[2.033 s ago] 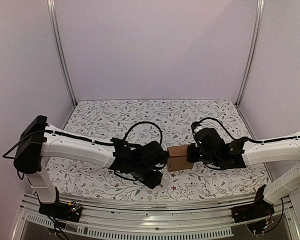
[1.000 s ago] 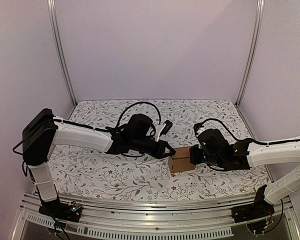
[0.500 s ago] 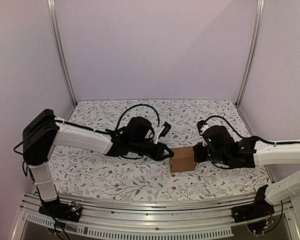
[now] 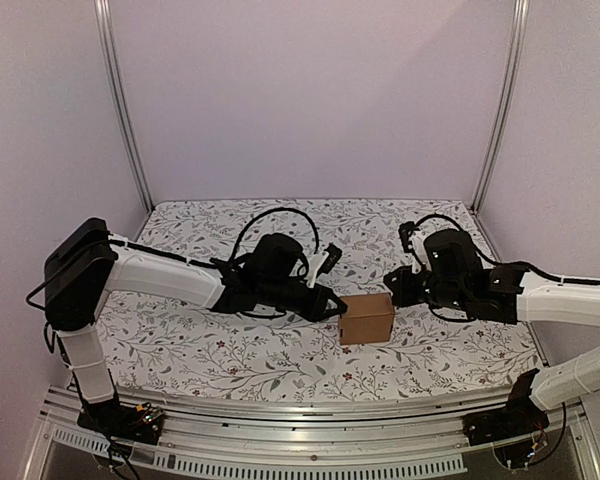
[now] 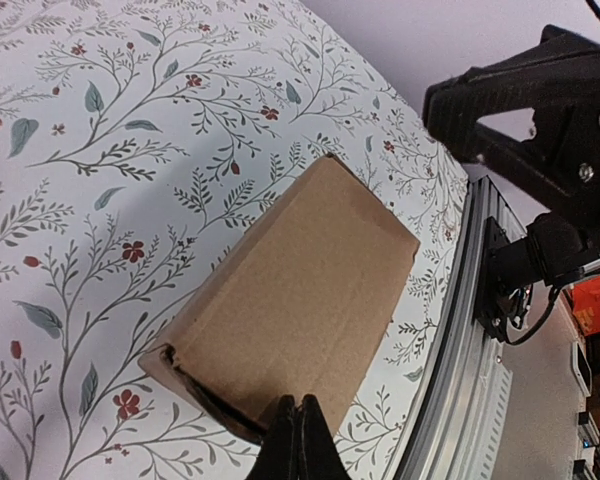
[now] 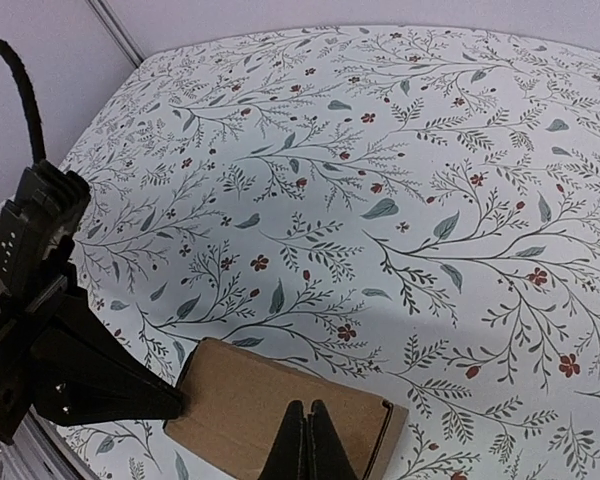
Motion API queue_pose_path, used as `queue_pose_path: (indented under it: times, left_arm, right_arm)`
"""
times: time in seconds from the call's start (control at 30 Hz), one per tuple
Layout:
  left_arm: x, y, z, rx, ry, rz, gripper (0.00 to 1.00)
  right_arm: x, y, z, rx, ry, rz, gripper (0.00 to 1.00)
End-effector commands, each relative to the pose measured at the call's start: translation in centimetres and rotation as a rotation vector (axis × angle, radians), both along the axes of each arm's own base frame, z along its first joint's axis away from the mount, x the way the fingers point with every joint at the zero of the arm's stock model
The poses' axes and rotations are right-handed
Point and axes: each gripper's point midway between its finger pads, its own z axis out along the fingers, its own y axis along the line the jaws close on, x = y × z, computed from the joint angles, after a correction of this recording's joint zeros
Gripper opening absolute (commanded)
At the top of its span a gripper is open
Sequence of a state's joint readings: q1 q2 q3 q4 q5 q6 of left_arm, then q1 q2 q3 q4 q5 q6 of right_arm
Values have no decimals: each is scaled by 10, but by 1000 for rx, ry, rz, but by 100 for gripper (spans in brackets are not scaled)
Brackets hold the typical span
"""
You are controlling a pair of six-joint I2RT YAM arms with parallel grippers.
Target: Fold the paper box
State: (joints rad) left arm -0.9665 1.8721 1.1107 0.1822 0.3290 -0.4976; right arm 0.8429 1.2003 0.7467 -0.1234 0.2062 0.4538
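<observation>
Top external view: paper box is lying near-formed on the surface.
Left end effector, fingers together, is touching its left end; right end effector, also together, is hovering at its right; final tucking seems underway; next, end flaps are needing pressing flush.

Left gripper sits bottom centre, its 2 fingers pressed flat together into 1 black point, right at the near end of the paper box. The box is folded up, brown and plain, lying diagonally on the floral tablecloth, with a dark gap showing along its near end. Upper right, the right gripper hangs close to the box's far corner, not touching. A metal rail edges the table.
</observation>
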Motion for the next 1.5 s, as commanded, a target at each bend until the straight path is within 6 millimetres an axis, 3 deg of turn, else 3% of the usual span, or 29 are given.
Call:
queue_pose_path:
  times: [0.0, 0.13, 0.23, 0.4, 0.53, 0.63, 0.73, 0.8, 1.0, 1.13, 1.3, 1.47]
  left_arm:
    - [-4, 25, -36, 123, 52, 31, 0]
    - [-5, 26, -41, 127, 62, 34, 0]
    - [-7, 27, -43, 130, 68, 32, 0]
    - [-5, 25, -35, 116, 59, 31, 0]
    - [-2, 21, -13, 84, 35, 32, 0]
    - [0, 23, 3, 88, 9, 38, 4]
    - [3, 26, 27, 67, -42, 53, 14]
    - [6, 28, 48, 40, -84, 59, 17]
    - [13, 41, 69, 82, -125, 113, 17]
    - [23, 43, 64, 151, -131, 141, 17]
    - [43, 39, 43, 221, -122, 174, 12]
    - [58, 26, 17, 246, -74, 167, 3]
  right_arm:
    - [-9, 3, -49, 1, 109, 19, 0]
    - [-18, -4, -80, -23, 174, 1, 0]
    - [-20, -11, -87, -33, 183, -15, 0]
    - [-18, -9, -67, -9, 142, -6, 0]
    - [-14, -3, -42, 0, 96, 23, 0]
    - [-15, -4, -25, -2, 68, 36, 0]
    - [-15, -10, -12, -9, 39, 27, 0]
    - [-14, -16, -7, -28, 25, 9, 0]
    - [-16, -38, -15, -113, 30, -52, 0]
    - [-29, -44, -30, -125, 92, -37, 0]
    - [-46, -57, -61, -143, 188, -55, 0]
    - [-61, -49, -91, -76, 296, -54, 0]
